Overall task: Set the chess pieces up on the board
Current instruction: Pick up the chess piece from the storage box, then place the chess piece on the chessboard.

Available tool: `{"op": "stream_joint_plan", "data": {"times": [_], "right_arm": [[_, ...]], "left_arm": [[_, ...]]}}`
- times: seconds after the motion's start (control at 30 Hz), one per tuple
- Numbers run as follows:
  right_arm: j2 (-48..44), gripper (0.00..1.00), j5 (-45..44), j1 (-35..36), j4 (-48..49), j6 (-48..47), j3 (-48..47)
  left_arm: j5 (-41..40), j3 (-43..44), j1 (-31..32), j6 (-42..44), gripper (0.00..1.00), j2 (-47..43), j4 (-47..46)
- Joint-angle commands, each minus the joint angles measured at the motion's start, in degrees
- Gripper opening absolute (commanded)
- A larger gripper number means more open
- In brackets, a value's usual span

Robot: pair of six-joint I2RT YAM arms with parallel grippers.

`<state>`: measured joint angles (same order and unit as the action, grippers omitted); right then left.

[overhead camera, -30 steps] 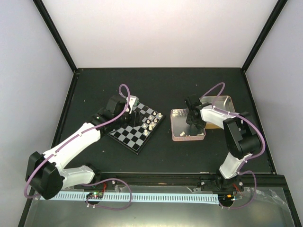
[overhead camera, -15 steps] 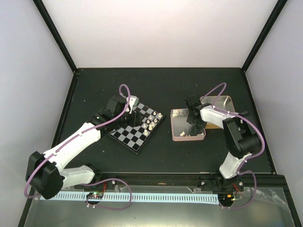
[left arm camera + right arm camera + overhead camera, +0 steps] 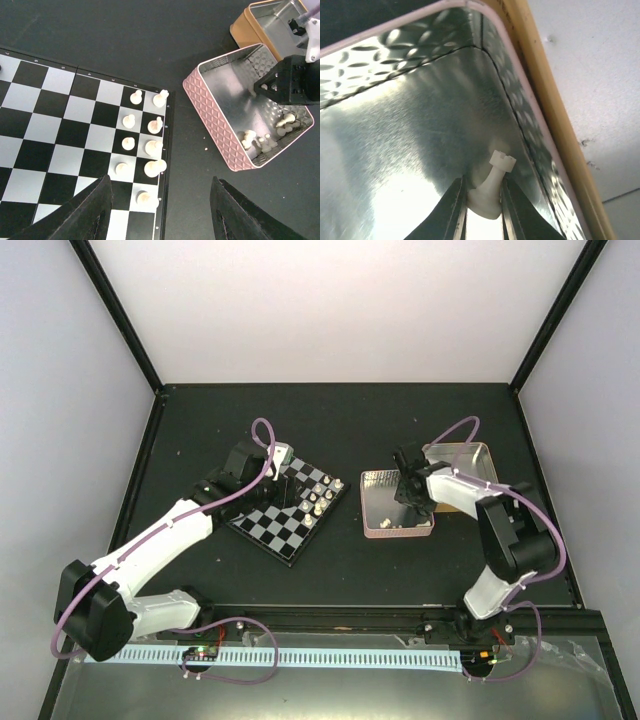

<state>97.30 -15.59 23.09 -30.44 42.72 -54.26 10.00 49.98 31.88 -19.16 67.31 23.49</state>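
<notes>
- While the right gripper reaches down into the pink tin, its two fingers are pinched on the base of a white rook, whose notched top sticks out past the fingertips toward a corner of the tin.
- Whether the rook touches the tin's shiny floor cannot be told from the right wrist view.
- A heap of more white pieces lies in another corner of the same tin, apart from the held rook.
- A gold tin sits just beside the pink one, on its far right side in the overhead view.
- Across the table, the left gripper hovers over the board, near the edge that faces the tins; its jaws stand about half open with nothing between them.
- White pieces stand on the board in two files along that edge; nine can be counted in the left wrist view, and the rest of the squares seen there are bare.
- Turned at an angle to the table's sides, the board lies left of the pink tin, with a strip of dark tabletop between them.
</notes>
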Motion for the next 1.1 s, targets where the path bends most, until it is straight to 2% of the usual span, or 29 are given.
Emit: {"op": "stream_joint_plan", "data": {"times": [0.0,0.13,0.3,0.47,0.6,0.73,0.87,0.97,1.07], "right_arm": [[-7.17,0.11,3.07,0.92,4.60,-4.43,2.67],[-15.29,0.11,13.96,0.99,11.77,-9.44,6.20],[-23.17,0.11,37.59,0.99,24.37,-15.56,9.90],[-27.61,0.12,60.82,1.29,37.21,-13.38,11.98],[-29.97,0.12,72.98,1.96,46.72,-9.55,12.53],[-30.70,0.12,79.09,3.85,47.63,-10.60,10.20],[-30.28,0.13,77.03,7.26,37.04,-19.85,5.68],[-29.24,0.13,76.20,8.84,34.08,-21.84,3.90],[-29.25,0.13,75.45,9.54,33.69,-22.56,3.27]], "left_arm": [[1.47,0.19,-0.37,-0.79,0.55,-0.49,-0.99],[2.30,0.40,-0.45,-2.01,0.56,-2.31,-1.72],[7.17,0.30,-0.99,-5.71,0.58,-6.29,-5.24],[16.86,-0.17,-1.42,-13.00,0.61,-9.77,-13.55],[24.04,-1.18,-1.38,-18.98,0.65,-9.58,-19.77],[34.43,0.90,-1.41,-22.85,0.65,-6.56,-22.26],[44.40,4.03,-1.30,-26.35,0.63,-3.36,-23.79],[47.23,4.86,-1.30,-24.84,0.63,-4.25,-23.33],[47.51,6.10,-1.36,-21.92,0.61,-5.18,-18.97]]}}
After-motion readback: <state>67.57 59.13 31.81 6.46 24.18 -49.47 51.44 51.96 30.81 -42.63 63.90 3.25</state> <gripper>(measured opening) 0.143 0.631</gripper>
